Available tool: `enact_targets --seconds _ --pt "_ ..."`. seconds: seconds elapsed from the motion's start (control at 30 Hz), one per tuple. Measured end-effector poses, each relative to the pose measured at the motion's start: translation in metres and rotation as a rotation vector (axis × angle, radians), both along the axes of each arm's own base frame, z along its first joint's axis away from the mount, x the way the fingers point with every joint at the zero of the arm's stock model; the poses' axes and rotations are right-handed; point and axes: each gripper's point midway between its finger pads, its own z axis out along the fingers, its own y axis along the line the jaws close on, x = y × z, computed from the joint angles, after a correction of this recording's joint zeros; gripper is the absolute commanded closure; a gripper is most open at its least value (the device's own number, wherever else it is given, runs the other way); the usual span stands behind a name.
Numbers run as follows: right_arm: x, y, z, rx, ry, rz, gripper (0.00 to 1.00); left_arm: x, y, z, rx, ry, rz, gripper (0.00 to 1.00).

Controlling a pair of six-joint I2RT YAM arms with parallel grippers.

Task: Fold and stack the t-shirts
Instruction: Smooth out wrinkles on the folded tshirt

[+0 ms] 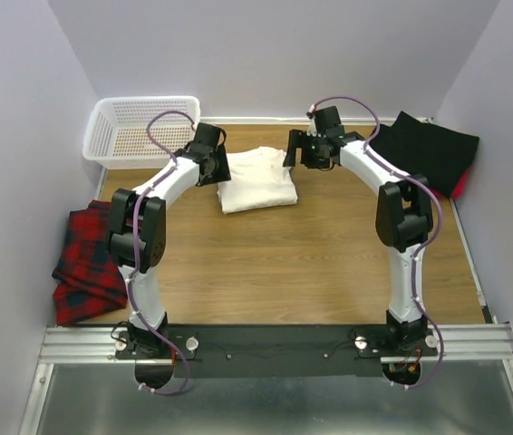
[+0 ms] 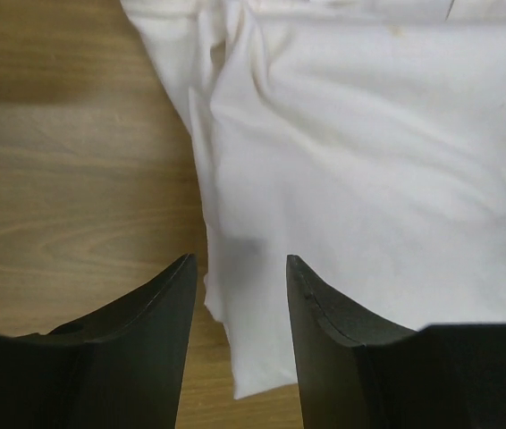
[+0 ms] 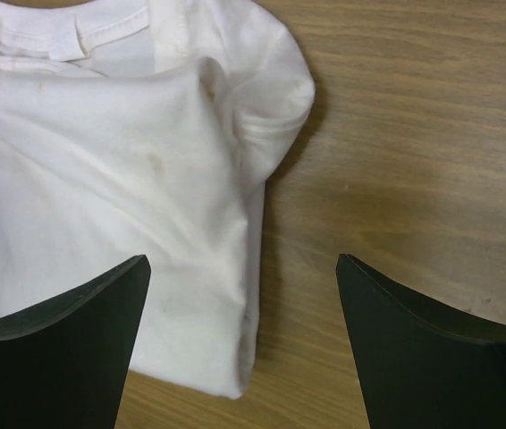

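The cream-white t-shirt [image 1: 256, 179] lies folded into a rectangle at the middle back of the table. My left gripper [image 1: 219, 169] is open just above its left edge; in the left wrist view the shirt [image 2: 369, 161] fills the right part of the frame and its edge runs between my fingers [image 2: 240, 261]. My right gripper [image 1: 300, 155] is open wide over the shirt's right edge [image 3: 128, 179], gripper [image 3: 244, 259] empty. The black t-shirt [image 1: 427, 148] lies at the back right, and a sliver of the red one [image 1: 460, 188] peeks from beneath it.
A white plastic basket [image 1: 139, 132] stands at the back left. A red-and-black plaid cloth [image 1: 89, 263] lies bunched at the table's left edge. Walls close in on the left, back and right.
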Motion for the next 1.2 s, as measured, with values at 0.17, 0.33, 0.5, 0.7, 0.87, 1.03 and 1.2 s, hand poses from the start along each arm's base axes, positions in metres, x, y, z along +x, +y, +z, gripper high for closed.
enact_targets --seconds 0.17,0.33,0.5,0.7,0.87,1.03,1.2 --pt "0.017 -0.016 -0.024 0.044 0.045 0.018 0.06 -0.034 -0.007 -0.026 -0.009 0.081 -0.046 0.46" --pt "0.021 -0.023 -0.036 0.083 0.074 0.043 0.07 -0.048 -0.019 -0.032 -0.002 0.101 -0.078 0.47" --pt "0.022 -0.014 -0.036 0.105 0.076 0.069 0.08 -0.061 -0.021 -0.039 0.07 0.128 -0.079 0.47" --pt "0.027 -0.007 -0.032 0.124 0.064 0.087 0.08 -0.087 -0.016 -0.056 0.23 0.202 -0.084 0.47" --pt "0.027 -0.002 -0.037 0.146 0.08 0.101 0.1 -0.101 -0.017 -0.064 0.343 0.222 -0.103 0.47" --pt "0.02 0.003 -0.046 0.174 0.114 0.124 0.11 -0.103 -0.017 -0.067 0.396 0.222 -0.105 0.48" --pt "0.011 0.005 -0.053 0.189 0.146 0.141 0.11 -0.102 -0.016 -0.066 0.402 0.221 -0.1 0.48"
